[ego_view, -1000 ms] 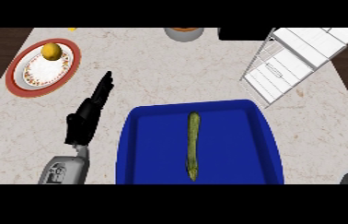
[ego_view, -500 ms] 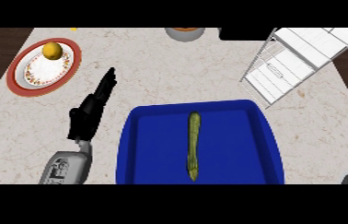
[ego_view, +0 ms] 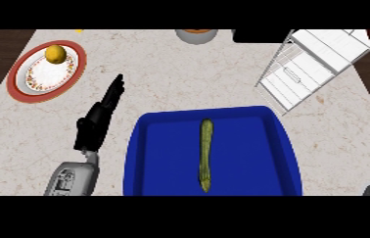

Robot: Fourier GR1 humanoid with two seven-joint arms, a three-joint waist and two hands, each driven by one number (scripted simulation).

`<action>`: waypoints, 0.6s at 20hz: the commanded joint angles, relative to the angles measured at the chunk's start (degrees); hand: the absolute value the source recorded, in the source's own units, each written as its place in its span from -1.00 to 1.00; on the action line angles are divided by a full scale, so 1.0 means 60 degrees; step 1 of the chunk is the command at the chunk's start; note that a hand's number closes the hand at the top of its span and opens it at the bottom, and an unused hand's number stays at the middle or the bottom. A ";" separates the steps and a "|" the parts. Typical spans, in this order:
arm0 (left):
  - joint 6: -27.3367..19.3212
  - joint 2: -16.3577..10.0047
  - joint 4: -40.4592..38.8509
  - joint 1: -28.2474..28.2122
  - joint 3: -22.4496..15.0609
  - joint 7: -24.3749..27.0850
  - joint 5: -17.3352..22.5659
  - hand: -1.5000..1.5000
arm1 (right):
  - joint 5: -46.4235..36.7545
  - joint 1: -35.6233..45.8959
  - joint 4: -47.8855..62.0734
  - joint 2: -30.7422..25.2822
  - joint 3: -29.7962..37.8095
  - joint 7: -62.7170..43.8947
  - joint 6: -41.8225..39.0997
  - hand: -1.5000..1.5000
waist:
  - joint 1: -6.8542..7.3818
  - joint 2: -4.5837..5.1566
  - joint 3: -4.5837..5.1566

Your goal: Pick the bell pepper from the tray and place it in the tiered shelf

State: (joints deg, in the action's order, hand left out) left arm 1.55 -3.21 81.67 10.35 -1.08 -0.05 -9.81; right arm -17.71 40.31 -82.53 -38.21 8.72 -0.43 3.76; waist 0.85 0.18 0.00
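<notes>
The long green pepper [ego_view: 206, 151] lay lengthwise in the middle of the blue tray [ego_view: 249, 149] on the table [ego_view: 188, 80]. The left robot hand [ego_view: 98, 122] was above the table just left of the tray, its fingers straight and close together, holding nothing. The white wire shelf [ego_view: 311, 65] stood at the far right, well apart from the pepper. A plate [ego_view: 33, 87] bearing a yellow fruit [ego_view: 56, 53] sat far left.

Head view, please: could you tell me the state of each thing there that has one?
blue tray: flat on the counter, loaded.
long green pepper: lying flat in the tray, untouched.
left hand: open, fingers straight, holding nothing, left of the tray.
tiered shelf: standing at the upper right, pepper not in it.
plate: on the counter, carrying a yellow fruit.
</notes>
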 commanded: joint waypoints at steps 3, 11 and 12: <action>-0.0113 0.0113 -0.0093 0.0462 0.0007 -0.0413 -0.0048 0.00 | 0.1389 0.0973 0.1688 0.0871 0.0769 0.0769 -0.0114 1.00 | 0.0017 0.0016 -0.0004; 0.0023 0.0017 0.0045 0.0221 0.0129 -0.0267 0.0091 0.00 | 0.1336 0.1929 0.4350 0.0528 0.1130 0.2580 -0.0603 1.00 | -0.0029 -0.0003 0.0000; -0.0051 0.0135 0.0810 -0.0424 -0.0250 -0.0427 -0.0116 0.00 | 0.0965 0.1709 0.4164 0.1087 0.0801 0.2514 0.0034 1.00 | -0.0008 -0.0016 -0.0001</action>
State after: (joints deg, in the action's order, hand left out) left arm 1.87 -3.22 83.15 10.61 -0.96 -2.05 -9.58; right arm -10.82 49.42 -61.60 -33.57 14.03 11.87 2.39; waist 0.77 0.15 0.00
